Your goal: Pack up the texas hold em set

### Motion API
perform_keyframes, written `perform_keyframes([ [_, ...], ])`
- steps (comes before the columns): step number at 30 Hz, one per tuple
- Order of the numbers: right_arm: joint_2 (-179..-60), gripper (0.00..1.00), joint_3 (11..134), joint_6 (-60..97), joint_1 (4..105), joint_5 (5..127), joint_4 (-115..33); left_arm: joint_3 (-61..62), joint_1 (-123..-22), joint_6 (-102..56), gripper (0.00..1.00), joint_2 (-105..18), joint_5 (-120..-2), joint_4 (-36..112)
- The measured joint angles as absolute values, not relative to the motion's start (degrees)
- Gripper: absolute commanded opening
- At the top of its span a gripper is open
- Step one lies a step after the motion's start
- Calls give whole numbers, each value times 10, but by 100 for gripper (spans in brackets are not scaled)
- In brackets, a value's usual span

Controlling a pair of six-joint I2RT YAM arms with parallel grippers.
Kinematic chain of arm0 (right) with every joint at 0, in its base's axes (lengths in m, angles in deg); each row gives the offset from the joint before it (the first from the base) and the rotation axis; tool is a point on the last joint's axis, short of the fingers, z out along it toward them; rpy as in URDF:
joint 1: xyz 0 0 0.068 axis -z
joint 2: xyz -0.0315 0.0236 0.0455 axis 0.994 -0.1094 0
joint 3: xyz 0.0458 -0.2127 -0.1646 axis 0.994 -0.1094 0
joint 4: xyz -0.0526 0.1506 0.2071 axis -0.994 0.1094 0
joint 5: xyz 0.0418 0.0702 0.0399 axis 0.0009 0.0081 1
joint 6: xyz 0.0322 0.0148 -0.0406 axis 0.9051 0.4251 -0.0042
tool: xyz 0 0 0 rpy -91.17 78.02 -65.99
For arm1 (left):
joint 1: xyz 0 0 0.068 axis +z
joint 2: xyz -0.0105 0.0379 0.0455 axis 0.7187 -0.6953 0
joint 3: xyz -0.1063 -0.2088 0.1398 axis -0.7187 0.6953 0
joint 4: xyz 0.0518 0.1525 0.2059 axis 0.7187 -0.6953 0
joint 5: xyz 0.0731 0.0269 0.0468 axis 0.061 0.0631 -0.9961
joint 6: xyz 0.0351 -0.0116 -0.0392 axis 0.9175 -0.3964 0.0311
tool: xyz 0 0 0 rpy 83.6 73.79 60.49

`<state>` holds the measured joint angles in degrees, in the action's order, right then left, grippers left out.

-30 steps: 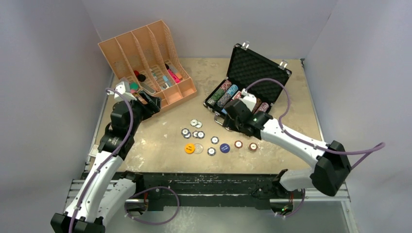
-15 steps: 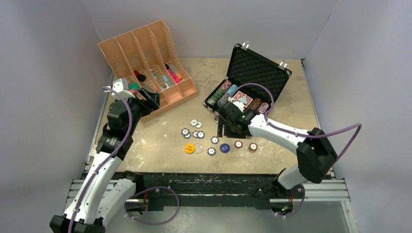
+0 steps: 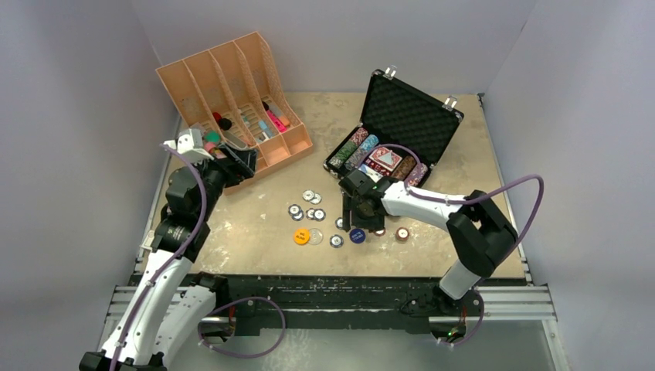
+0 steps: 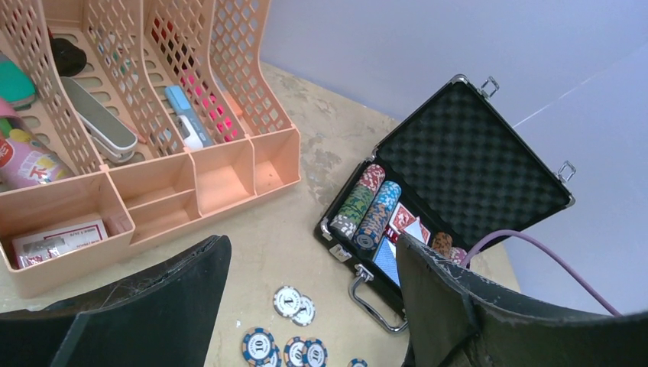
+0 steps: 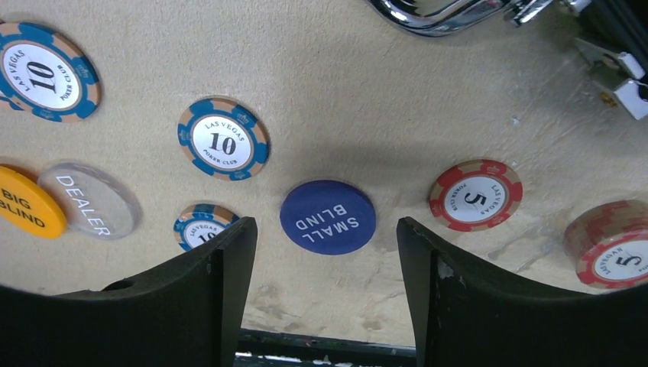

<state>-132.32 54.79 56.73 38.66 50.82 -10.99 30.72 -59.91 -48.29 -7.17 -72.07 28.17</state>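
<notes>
The black briefcase lies open at the back right with its foam lid up. Rows of chips and a red card deck sit inside it. Loose striped chips are scattered on the table in front. My right gripper hangs open just over the blue SMALL BLIND button, which lies between its fingers and is not gripped. A yellow BIG BLIND button and a clear DEALER button lie to its left. My left gripper is open and empty beside the organiser.
The orange slotted organiser with pens and small items stands at the back left. The case's silver handle points toward the loose chips. Red 5 chips lie right of the blue button, blue 10 chips to its left.
My right gripper has left the case, where the card deck now lies uncovered, and moved forward and down over the blue button. The left arm only shifted slightly.
</notes>
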Motion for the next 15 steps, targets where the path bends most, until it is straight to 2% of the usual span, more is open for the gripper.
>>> perform_keyframes([
  [7,-1357,70,552,568,373,516,-104,310,-599,-483,79,-77,-712,283],
  [15,-1367,59,561,567,362,500,-91,316,-599,-489,79,-77,-712,286],
])
